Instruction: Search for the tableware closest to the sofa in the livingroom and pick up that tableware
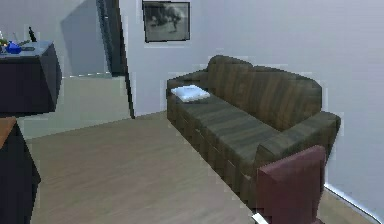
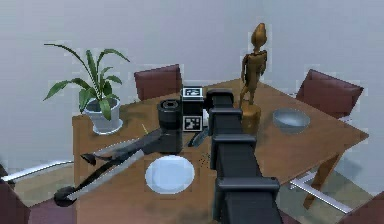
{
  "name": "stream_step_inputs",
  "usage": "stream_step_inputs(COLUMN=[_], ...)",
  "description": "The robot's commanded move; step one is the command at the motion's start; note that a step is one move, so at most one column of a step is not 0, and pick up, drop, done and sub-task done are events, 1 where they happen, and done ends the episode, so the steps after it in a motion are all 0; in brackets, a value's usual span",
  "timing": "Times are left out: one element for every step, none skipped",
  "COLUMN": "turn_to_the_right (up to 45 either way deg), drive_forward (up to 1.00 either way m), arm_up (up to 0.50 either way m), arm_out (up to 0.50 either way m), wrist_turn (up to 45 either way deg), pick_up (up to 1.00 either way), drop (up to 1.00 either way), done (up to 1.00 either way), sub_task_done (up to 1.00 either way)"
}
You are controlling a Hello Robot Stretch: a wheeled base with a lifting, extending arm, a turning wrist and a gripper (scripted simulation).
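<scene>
dark arm [image 2: 240, 168] crosses wooden table [image 2: 322, 142]; gripper [image 2: 85, 172] holds nothing, just left of 1 white plate [image 2: 170, 175].

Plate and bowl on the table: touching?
Apart. The arm side view shows the plate left of the arm and the bowl right of it, with the arm and the wooden figure between them.

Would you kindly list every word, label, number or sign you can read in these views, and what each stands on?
No readable text anywhere.
The two white squares at the end of the arm carry black marks, patterns rather than letters.
The framed picture bears no legible writing.
</scene>
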Motion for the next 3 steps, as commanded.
stream_step_inputs(turn_to_the_right=[0.0, 0.0, 0.0], drive_forward=[0.00, 0.00, 0.00], arm_up=[0.00, 0.00, -0.30], arm_out=[0.00, 0.00, 0.00], wrist_turn=[45.0, 30.0, 0.0], pick_up=[0.00, 0.00, 0.00], drop=[0.00, 0.00, 0.00], done=[0.00, 0.00, 0.00], sub_task_done=[0.00, 0.00, 0.00])
